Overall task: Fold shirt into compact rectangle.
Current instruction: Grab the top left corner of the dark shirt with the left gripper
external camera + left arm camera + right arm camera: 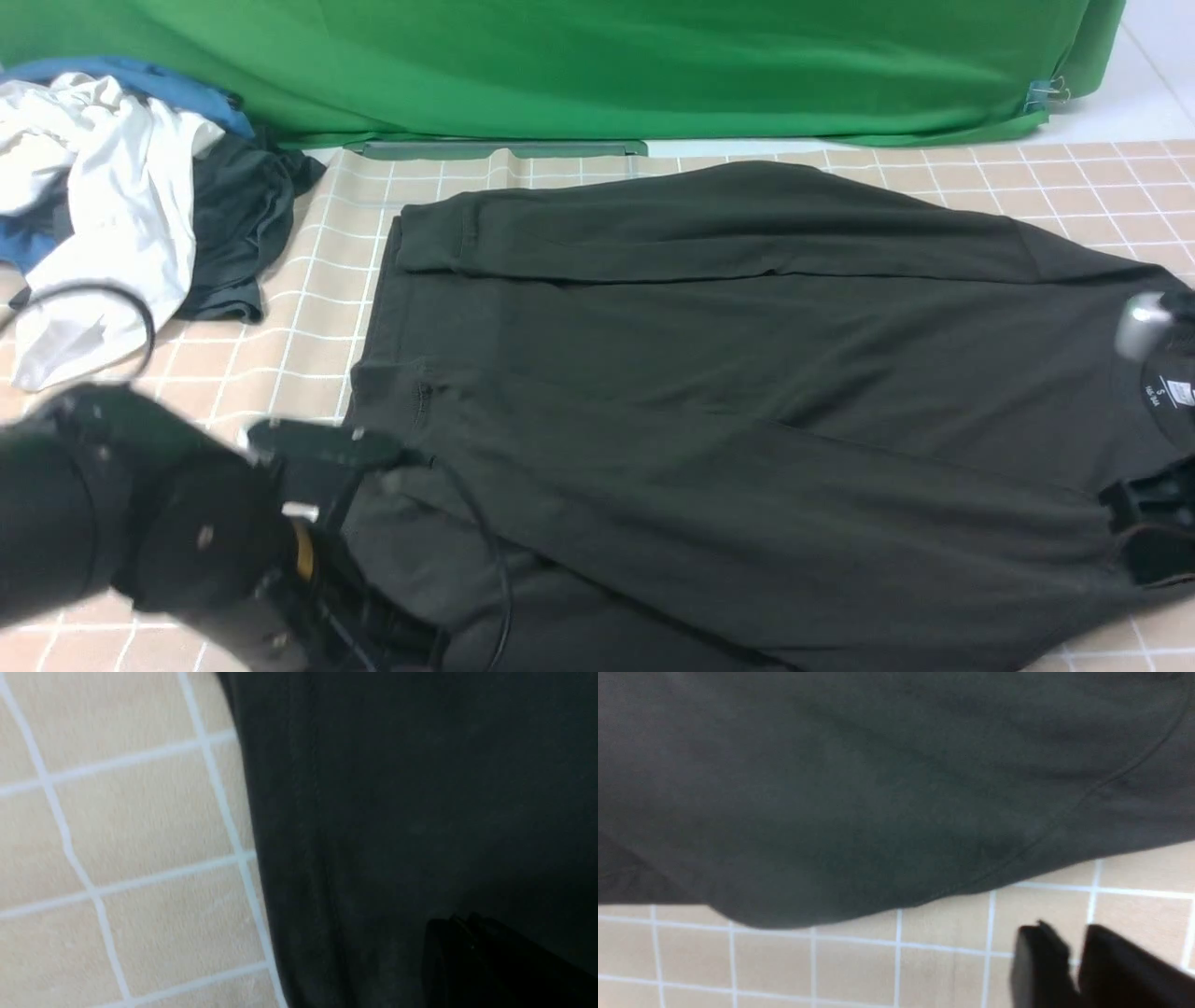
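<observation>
Far left: heap of white, blue and dark grey garments [121, 196] on beige grid-patterned tablecloth [289, 308], kept out of way.

Left gripper [327, 446] low at hem corner of large black cotton T-shirt [709, 373], jaws closed. Fabric pinched or not: cannot tell (blur).

Shirt lies sideways mid-table, hem left, collar right. Far side already turned in, so near side likely next.

Right gripper [1074, 956] just off shirt's collar end, over bare tablecloth, jaws slightly parted, empty. Judged poised to take near shoulder edge.

The shirt [397, 812] is spread over checked cloth [117, 835] (hem stitching shows); a dark finger [472, 961] is seen against it.
</observation>
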Tool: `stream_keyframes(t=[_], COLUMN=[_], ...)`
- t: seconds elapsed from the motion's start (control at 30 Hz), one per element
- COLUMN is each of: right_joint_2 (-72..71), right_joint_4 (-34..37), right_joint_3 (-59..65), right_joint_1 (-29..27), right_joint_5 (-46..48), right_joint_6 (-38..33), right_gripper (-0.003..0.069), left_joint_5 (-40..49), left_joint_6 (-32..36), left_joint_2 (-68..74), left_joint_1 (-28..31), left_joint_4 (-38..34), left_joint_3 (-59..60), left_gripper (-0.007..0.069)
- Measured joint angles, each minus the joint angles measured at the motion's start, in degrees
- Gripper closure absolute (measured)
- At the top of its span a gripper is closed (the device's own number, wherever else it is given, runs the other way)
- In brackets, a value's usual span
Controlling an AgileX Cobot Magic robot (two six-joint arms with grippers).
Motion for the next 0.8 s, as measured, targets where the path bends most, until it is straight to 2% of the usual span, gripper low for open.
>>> stream_keyframes(t=[0.1, 0.2, 0.3, 0.53, 0.63, 0.77, 0.8], right_joint_2=[3.06, 5.93, 8.53, 12.77, 14.25, 14.80, 14.80], right_joint_4=[1.42, 3.58, 6.48, 10.88, 11.05, 11.12, 11.12], right_joint_3=[2.94, 5.71, 7.23, 7.40, 7.40, 7.40, 7.40], right_joint_1=[-0.05, -0.11, -0.11, -0.11, -0.11, -0.11, -0.11], right_joint_5=[-3.63, -6.84, -10.28, -15.27, -15.91, -17.24, -17.75], right_joint_6=[0.00, -0.18, -1.27, -3.23, -4.52, -5.52, -5.76], right_gripper=[0.0273, 0.0188, 0.0155, 0.0147, 0.0182, 0.0435, 0.0480], left_joint_5=[-1.60, -2.04, -3.13, -4.16, -4.32, -4.66, -4.74], left_joint_6=[-0.27, -0.72, -0.93, -0.93, -1.00, -1.00, -1.00], left_joint_2=[0.00, 0.00, 0.00, 0.22, 1.05, 1.64, 1.69], left_joint_1=[0.00, 0.00, 0.00, 0.00, 0.00, 0.00, 0.00], left_joint_4=[-0.20, -0.20, -0.20, -0.20, -0.20, -0.20, -0.20], left_joint_3=[1.87, 2.64, 2.63, 2.63, 2.65, 2.89, 2.91], left_gripper=[0.0606, 0.0606, 0.0606, 0.0606, 0.0606, 0.0606, 0.0606])
